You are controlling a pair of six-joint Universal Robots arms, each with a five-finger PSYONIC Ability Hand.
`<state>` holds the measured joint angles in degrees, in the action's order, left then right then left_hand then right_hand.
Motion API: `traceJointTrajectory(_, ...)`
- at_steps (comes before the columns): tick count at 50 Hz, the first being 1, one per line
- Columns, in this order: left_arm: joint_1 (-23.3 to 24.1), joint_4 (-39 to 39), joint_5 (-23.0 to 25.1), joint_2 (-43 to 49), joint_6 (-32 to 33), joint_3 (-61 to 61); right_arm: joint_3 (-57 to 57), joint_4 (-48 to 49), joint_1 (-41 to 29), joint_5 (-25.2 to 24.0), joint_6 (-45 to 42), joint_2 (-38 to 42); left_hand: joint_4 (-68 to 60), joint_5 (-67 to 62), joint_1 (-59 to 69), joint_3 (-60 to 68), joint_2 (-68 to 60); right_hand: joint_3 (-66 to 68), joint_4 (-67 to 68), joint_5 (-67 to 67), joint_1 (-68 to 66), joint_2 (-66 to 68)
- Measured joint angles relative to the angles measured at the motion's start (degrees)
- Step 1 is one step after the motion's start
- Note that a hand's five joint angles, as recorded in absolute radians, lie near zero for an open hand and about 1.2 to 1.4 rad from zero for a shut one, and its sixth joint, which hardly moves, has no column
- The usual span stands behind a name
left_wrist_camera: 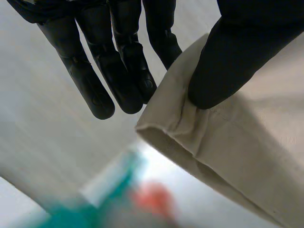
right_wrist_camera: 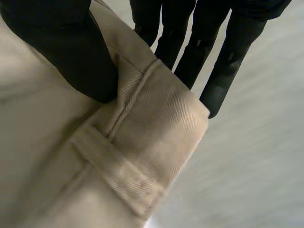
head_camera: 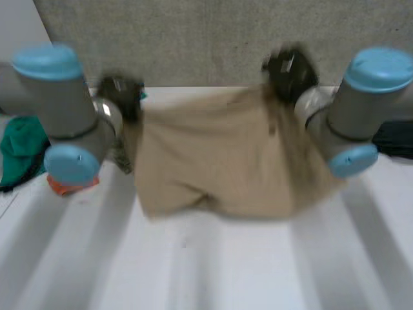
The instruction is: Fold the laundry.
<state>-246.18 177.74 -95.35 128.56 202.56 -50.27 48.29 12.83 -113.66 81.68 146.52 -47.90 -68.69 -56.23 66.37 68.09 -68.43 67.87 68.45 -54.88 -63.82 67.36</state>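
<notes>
A beige garment (head_camera: 219,161) of thick twill hangs spread between my two hands above the white table (head_camera: 213,265). My left hand (head_camera: 122,97) holds its far left corner: in the left wrist view the thumb (left_wrist_camera: 228,52) presses the beige garment (left_wrist_camera: 237,142) against the straight fingers (left_wrist_camera: 118,71) at a hemmed corner. My right hand (head_camera: 290,71) holds the far right corner. There the thumb (right_wrist_camera: 71,52) pins the beige garment (right_wrist_camera: 118,161), at a waistband with a belt loop, against the fingers (right_wrist_camera: 209,52). The lower edge sags to the table.
A green cloth (head_camera: 22,152) and something orange (head_camera: 64,187) lie at the table's left side. A dark item (head_camera: 393,139) sits at the right edge. A grey wall (head_camera: 206,39) stands behind the table.
</notes>
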Motion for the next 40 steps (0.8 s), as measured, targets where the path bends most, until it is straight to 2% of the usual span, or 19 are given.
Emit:
traceJointTrajectory(1,0.01,1.07,-0.13,-0.37,0.09,0.71,-0.33,1.52,0.05,0.37,0.29,-0.38,0.00,0.00,0.00,0.00,0.00,0.00,0.00,0.00,0.00,0.00)
traceJointTrajectory(4,0.05,11.35,-0.42,-4.14,0.31,6.60,-3.20,14.47,0.46,3.12,2.81,-3.80,0.00,0.00,0.00,0.00,0.00,0.00,0.01,0.00,0.00,0.00)
traceJointTrajectory(6,0.10,16.75,-0.02,-6.24,-0.13,8.87,-4.37,19.55,0.60,3.69,4.28,-5.53,0.00,0.00,0.00,0.00,-0.02,0.00,0.02,0.00,0.00,0.00)
traceJointTrajectory(12,0.57,25.98,2.16,-11.31,-2.13,11.75,-6.09,25.83,0.80,2.54,8.32,-9.85,-0.01,0.00,0.00,0.00,-0.04,0.00,0.04,-2.02,0.00,0.00)
traceJointTrajectory(19,0.75,24.56,3.52,-14.08,-3.44,7.12,-3.76,23.85,0.99,1.36,9.45,-11.90,-0.01,-0.56,0.00,0.00,-0.05,0.00,0.06,-2.03,0.00,0.00)
traceJointTrajectory(24,0.58,21.54,4.07,-16.18,-4.11,-6.11,4.60,18.19,1.66,0.46,9.18,-11.91,-0.03,-0.56,0.00,0.06,-0.12,0.00,0.10,-2.03,0.00,0.00)
traceJointTrajectory(33,2.16,20.96,7.25,-14.88,-3.56,-30.28,23.76,12.38,1.92,-0.55,5.04,-8.59,-0.04,-0.56,0.00,0.24,-0.25,0.25,0.20,-2.03,0.00,0.00)
traceJointTrajectory(40,3.91,16.82,8.12,-15.19,-1.97,-40.47,33.35,8.34,1.90,-0.55,-0.39,-8.03,-0.04,-0.56,0.00,0.26,-0.26,0.25,0.22,-2.03,0.00,0.00)
